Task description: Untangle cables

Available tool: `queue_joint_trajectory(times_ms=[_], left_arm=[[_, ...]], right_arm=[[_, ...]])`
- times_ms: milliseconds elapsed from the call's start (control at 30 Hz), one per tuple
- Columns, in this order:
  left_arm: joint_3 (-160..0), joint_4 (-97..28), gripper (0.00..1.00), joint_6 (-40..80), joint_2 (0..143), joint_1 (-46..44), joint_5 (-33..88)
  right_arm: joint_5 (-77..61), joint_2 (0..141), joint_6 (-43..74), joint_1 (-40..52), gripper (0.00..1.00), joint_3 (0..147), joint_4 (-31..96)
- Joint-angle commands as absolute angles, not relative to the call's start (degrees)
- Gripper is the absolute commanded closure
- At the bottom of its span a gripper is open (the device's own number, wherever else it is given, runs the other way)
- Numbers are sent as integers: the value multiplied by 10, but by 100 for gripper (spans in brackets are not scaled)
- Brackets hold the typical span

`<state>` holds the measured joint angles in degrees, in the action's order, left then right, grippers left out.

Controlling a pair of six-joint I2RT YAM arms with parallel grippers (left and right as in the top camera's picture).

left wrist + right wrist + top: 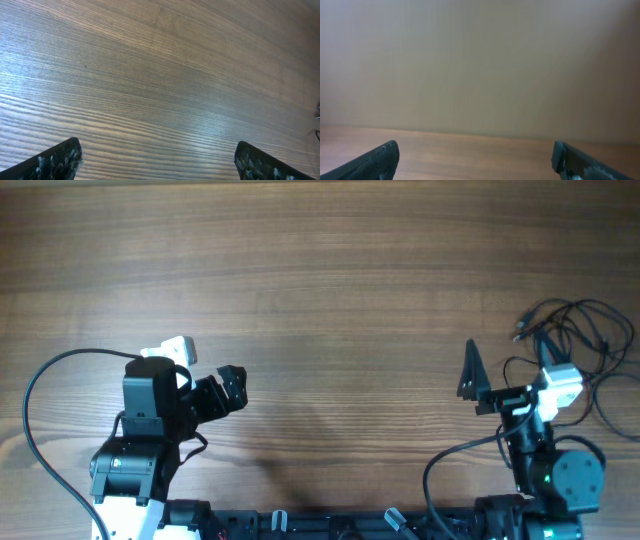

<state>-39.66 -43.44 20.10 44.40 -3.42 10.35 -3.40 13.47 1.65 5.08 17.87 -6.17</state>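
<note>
The cables (578,345) are thin black cords lying in loose tangled loops at the table's far right edge, with small plug ends toward the upper left of the pile. My right gripper (472,388) is left of them, apart, and faces away from the pile. It is open and holds nothing; in the right wrist view the gripper (475,161) shows only table and wall between its fingers (377,160). My left gripper (238,388) is far off at the lower left. It is open and empty, and the left wrist view shows bare wood between that gripper's (157,162) fingertips (57,161).
The wooden table (320,270) fills the view. Thicker black wires (40,420) curve from the left arm's base and another (440,470) from the right arm's base. A pale wall (480,60) stands beyond the table edge.
</note>
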Motion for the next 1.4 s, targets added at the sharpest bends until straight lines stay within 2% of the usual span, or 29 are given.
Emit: queue_joint_trajectory(times_ms=[0, 167, 300, 633, 867, 1367], left_arm=[[-391, -433, 0, 206, 444, -36, 98], [-391, -433, 0, 206, 444, -36, 98], [-391, -433, 0, 206, 444, -36, 98], [-391, -433, 0, 206, 444, -36, 98], [-391, -433, 0, 206, 444, -36, 98], [-391, -433, 0, 206, 444, -36, 98]], right_arm=[[-46, 93, 26, 48, 0, 122, -119], [-46, 47, 30, 48, 0, 40, -215], [-45, 14, 30, 48, 0, 5, -223], [-45, 2, -5, 25, 0, 3, -157], [-75, 2, -13, 25, 0, 3, -1], [-87, 2, -9, 25, 0, 3, -6]])
